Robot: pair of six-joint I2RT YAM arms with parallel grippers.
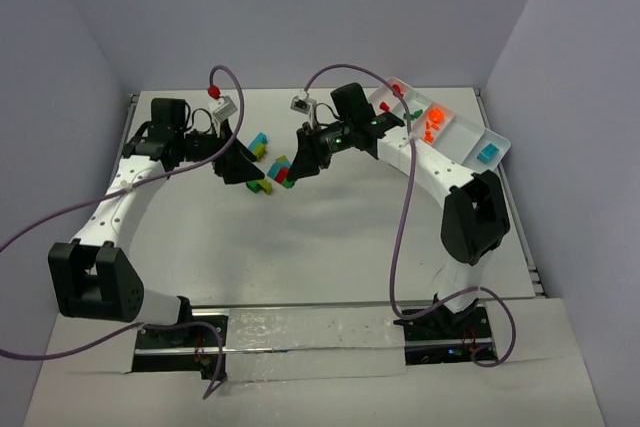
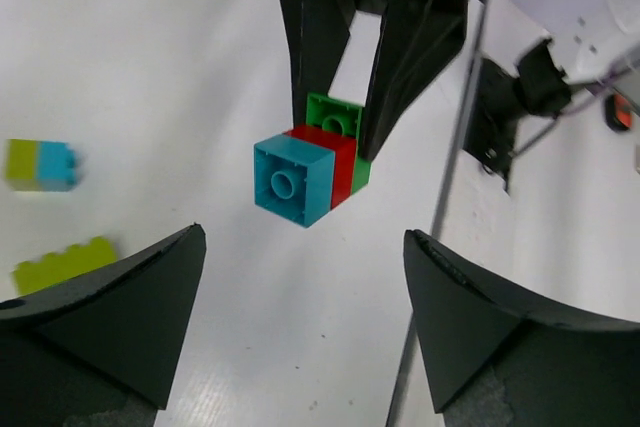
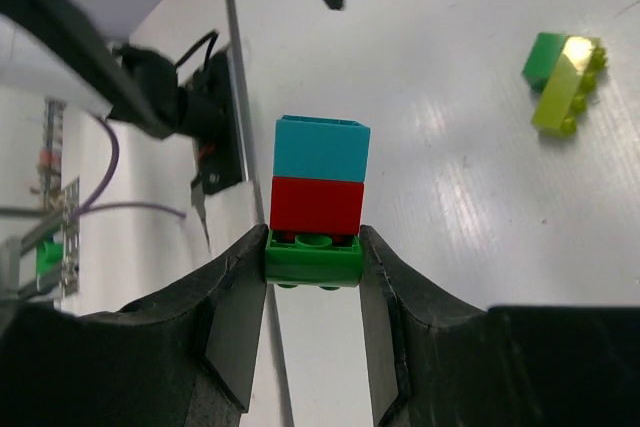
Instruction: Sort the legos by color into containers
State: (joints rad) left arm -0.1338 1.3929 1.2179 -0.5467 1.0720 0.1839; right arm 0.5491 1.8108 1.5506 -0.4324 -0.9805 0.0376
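A stack of three legos, cyan [image 3: 320,150] on red [image 3: 317,205] on green [image 3: 313,259], sticks out from my right gripper [image 3: 313,237], which is shut on the green brick at the base. The left wrist view shows the same stack [image 2: 305,179] above the table, cyan end toward the camera, with the right fingers [image 2: 415,47] clamping its far end. My left gripper [image 2: 304,232] is open wide just short of the stack and touches nothing. From above, the left gripper [image 1: 243,164] and right gripper [image 1: 300,162] face each other mid-table. The containers [image 1: 470,125] lie at the back right, holding red, green, orange and cyan bricks.
Loose legos lie on the table: a yellow-green and cyan pair [image 2: 40,165], a yellow-green brick [image 2: 62,265], and a green and yellow-green clump [image 3: 565,82]. The table's near edge runs past the stack.
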